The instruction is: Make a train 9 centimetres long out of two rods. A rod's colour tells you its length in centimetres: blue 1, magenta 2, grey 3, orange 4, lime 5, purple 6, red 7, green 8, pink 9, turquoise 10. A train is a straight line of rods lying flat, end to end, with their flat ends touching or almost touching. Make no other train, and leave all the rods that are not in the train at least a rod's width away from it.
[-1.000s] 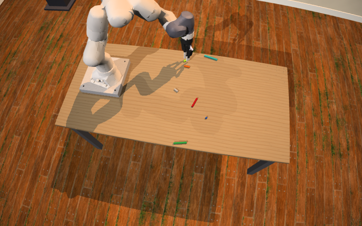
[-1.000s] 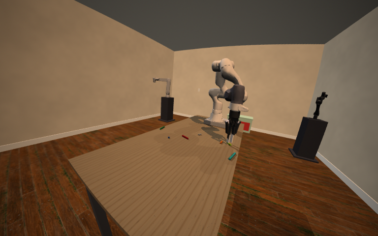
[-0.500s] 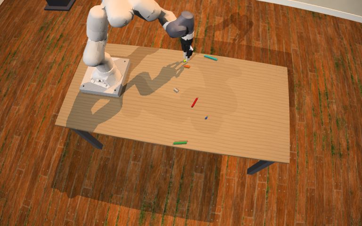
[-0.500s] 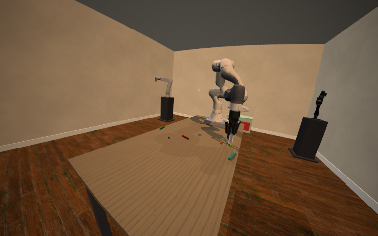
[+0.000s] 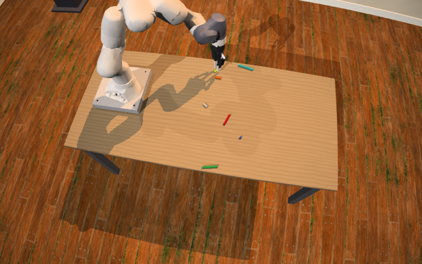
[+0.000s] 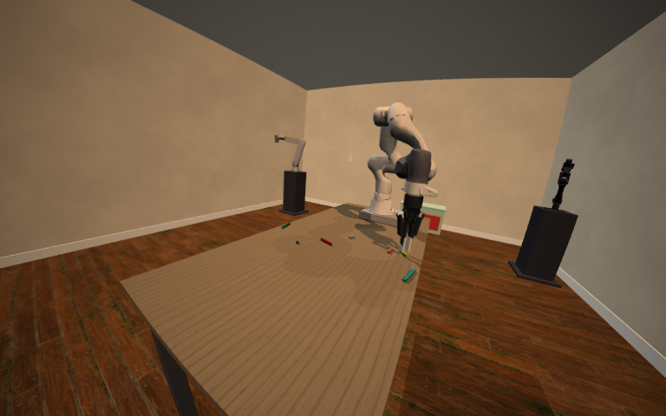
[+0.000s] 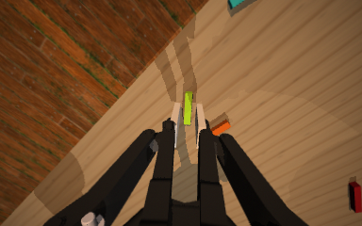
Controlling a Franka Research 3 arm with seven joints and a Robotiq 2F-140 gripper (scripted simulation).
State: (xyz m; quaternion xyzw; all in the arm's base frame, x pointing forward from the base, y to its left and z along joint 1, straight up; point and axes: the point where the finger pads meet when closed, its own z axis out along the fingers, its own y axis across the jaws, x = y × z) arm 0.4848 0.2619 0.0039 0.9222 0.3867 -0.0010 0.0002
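My gripper (image 5: 217, 67) (image 6: 405, 249) (image 7: 188, 112) stands upright near the table's far edge, low over the top. Its fingers are only narrowly open. They straddle a lime rod (image 5: 215, 71) (image 6: 404, 254) (image 7: 188, 100), and in the wrist view a small gap shows on each side of it. The rod lies lengthwise between the fingertips and sticks out past them. An orange rod (image 5: 218, 77) (image 6: 389, 250) (image 7: 221, 126) lies just beside the lime rod, at an angle to it, close to one finger.
A turquoise rod (image 5: 245, 67) (image 6: 408, 276) (image 7: 238, 4) lies near the same edge. A grey rod (image 5: 205, 105), a red rod (image 5: 226, 119) (image 7: 354, 196) and a blue rod (image 5: 240, 137) lie mid-table. A green rod (image 5: 210, 166) lies at the opposite edge. The robot base (image 5: 121, 93) stands on the table.
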